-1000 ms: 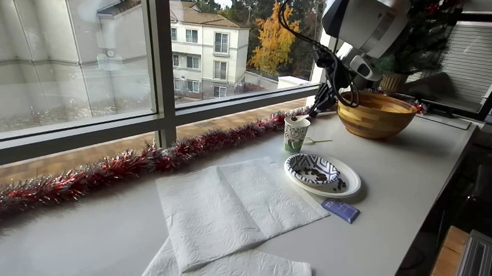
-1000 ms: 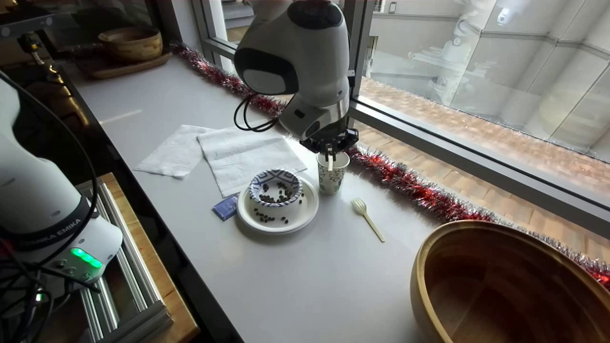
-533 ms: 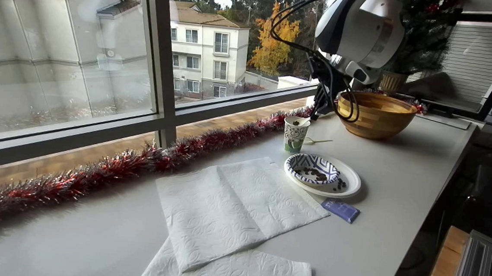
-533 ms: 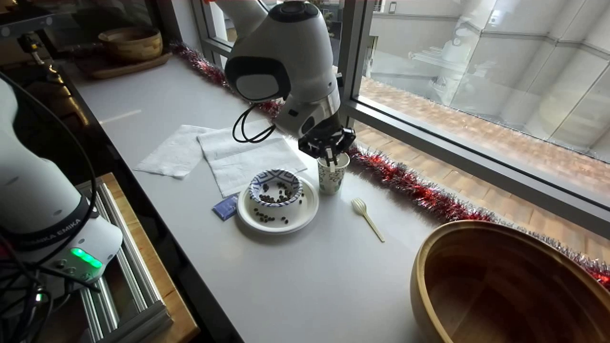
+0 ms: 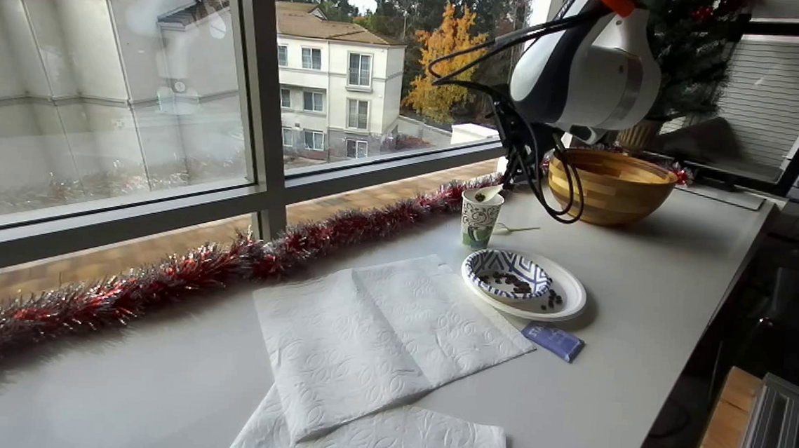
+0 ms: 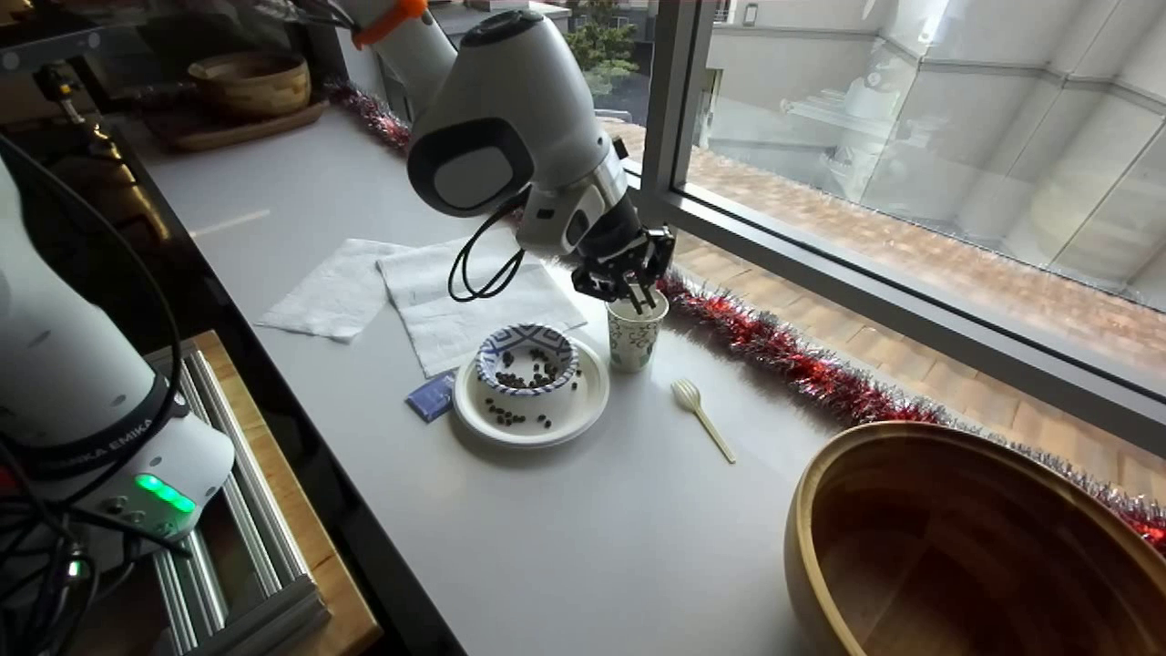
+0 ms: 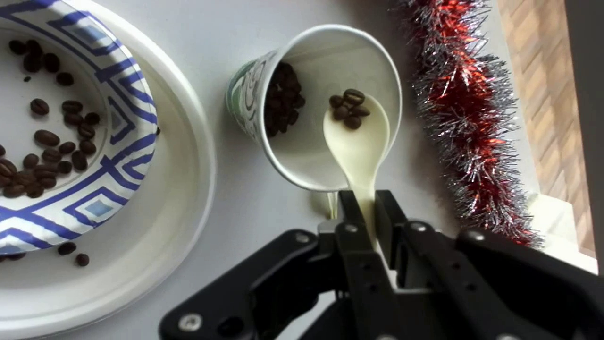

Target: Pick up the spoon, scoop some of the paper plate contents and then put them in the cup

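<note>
My gripper (image 7: 368, 196) is shut on the handle of the pale cream spoon (image 7: 356, 153). The spoon's head is over the mouth of the cup (image 7: 252, 94), with several dark beans (image 7: 349, 112) near its tip. More beans (image 7: 282, 97) lie inside the cup. The cup stands upright in both exterior views (image 5: 476, 229) (image 6: 631, 351). The white paper plate (image 7: 191, 189) is beside the cup and carries a blue-patterned paper bowl (image 7: 96, 208). Dark beans (image 7: 45, 141) lie in that bowl and some on the plate. The gripper (image 6: 643, 305) hides much of the spoon in an exterior view.
A cream fork (image 6: 700, 419) lies on the table near the cup. A large wooden bowl (image 5: 609, 196) stands behind it. Red and silver tinsel (image 7: 465, 94) runs along the window side. Paper towels (image 5: 378, 335) and a blue packet (image 5: 554, 342) lie by the plate.
My wrist has tilted and turned above the cup, and the arm's upper part has swung left in an exterior view. The spoon's head stays over the cup's mouth. Cup and plate have not moved.
</note>
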Action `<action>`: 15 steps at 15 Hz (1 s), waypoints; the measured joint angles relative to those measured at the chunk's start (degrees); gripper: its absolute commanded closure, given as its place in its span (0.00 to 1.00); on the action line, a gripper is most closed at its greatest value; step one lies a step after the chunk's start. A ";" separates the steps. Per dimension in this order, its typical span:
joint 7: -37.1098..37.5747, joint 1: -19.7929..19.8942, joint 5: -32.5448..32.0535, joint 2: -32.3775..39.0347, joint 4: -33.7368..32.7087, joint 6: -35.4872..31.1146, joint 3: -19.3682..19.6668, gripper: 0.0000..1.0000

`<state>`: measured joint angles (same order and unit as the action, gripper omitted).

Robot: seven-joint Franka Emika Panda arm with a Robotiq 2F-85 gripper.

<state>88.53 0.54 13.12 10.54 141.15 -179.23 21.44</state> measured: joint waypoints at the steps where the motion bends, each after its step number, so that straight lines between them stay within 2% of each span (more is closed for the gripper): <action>1: 0.53 -1.89 -1.41 0.47 0.67 -2.40 1.91 0.97; 8: -0.40 -20.03 -0.89 5.46 4.51 -16.86 17.86 0.97; 11: -1.85 -26.64 2.06 6.15 5.95 -21.09 21.30 0.97; 15: -4.17 -33.16 6.34 6.74 7.08 -23.75 24.70 0.97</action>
<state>84.35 -32.62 19.46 17.28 148.23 -202.98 46.13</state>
